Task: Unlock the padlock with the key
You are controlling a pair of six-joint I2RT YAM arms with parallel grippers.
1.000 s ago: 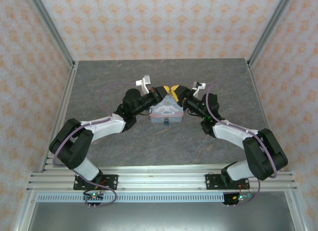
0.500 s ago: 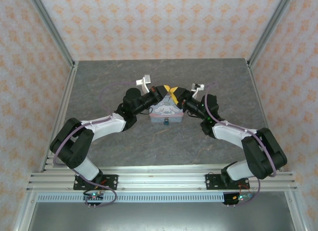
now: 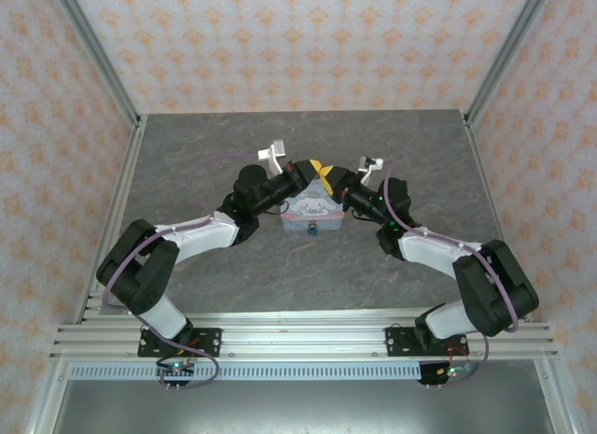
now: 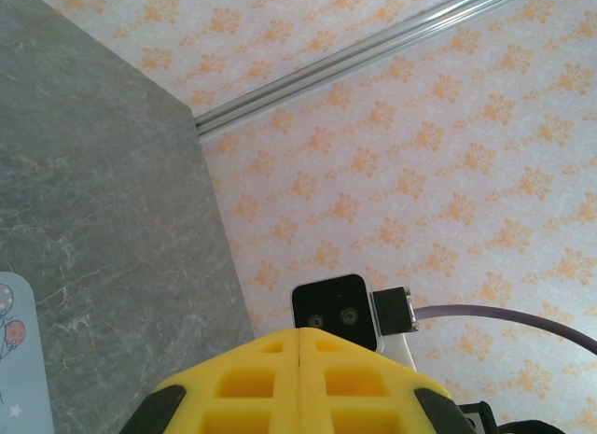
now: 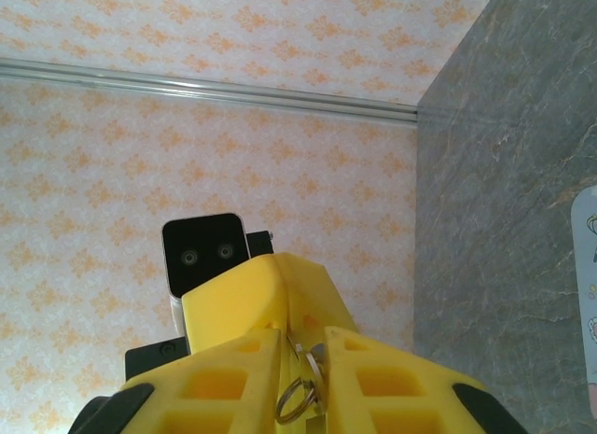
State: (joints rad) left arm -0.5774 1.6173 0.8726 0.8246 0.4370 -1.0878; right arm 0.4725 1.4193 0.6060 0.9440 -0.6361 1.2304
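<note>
Both arms reach in over the middle of the grey marbled stone-look surface (image 3: 420, 163), and their yellow-fingered ends meet just above the far edge of a pale blue square tin with a cartoon lid (image 3: 312, 208). The tiny dark blue-teal padlock (image 3: 311, 231) sits at the tin's near edge, the side facing the arm bases. It is touching or just against that edge, and from here it is too small for me to make out its shackle or keyhole.

The left gripper (image 4: 298, 345) is closed, with its two yellow fingers pressed flat together along a thin seam. From its own camera I see nothing poking out between them. A corner of the tin lies low on the left of that view.

The right gripper (image 5: 300, 345) has its yellow fingers a narrow way apart. A small silver key ring (image 5: 297, 401) hangs in that gap with a sliver of bright metal just above it. Whether the fingers are pinching the ring or only flanking it, I cannot tell. The tip of the left gripper comes right up against the mouth of the right one, so the two are touching or very nearly so, both well above the padlock.
</note>
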